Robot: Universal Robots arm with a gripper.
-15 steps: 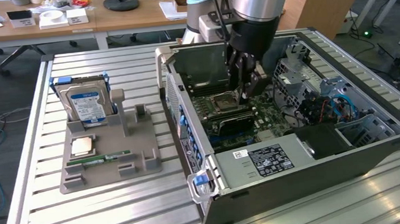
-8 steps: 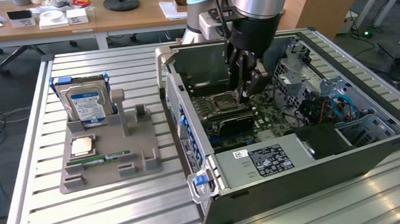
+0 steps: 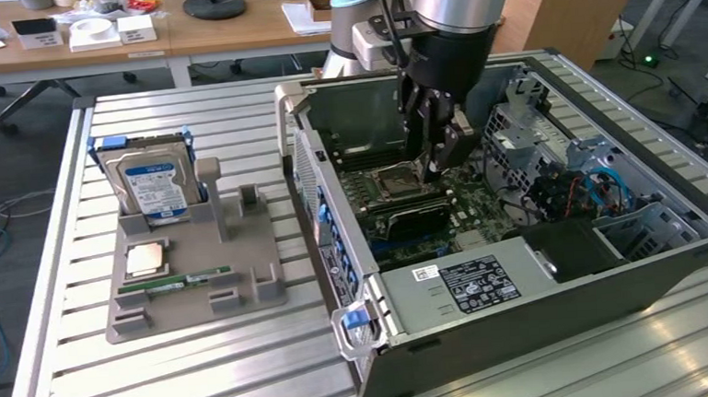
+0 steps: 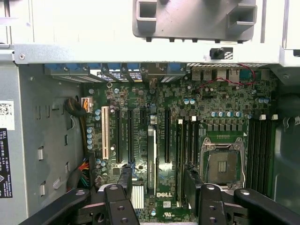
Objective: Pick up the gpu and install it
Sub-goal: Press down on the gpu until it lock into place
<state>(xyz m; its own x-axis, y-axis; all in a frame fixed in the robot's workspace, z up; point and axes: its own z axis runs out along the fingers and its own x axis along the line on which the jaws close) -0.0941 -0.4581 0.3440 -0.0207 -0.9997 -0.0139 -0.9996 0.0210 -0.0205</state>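
Down inside the open computer case (image 3: pixel 653 259), the claw (image 4: pixel 158 187) hangs spread wide and pinching nothing, and the gpu (image 4: pixel 151 159) appears to stand on edge in a motherboard (image 4: pixel 140 101) slot straight below it between the fingers, its length along the slots.

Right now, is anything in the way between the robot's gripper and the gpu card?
Nothing visible is. The gpu stands on its edge on the motherboard, apparently in a slot, inside the computer case. The open gripper hangs just above it, one finger on each side, with only air between.
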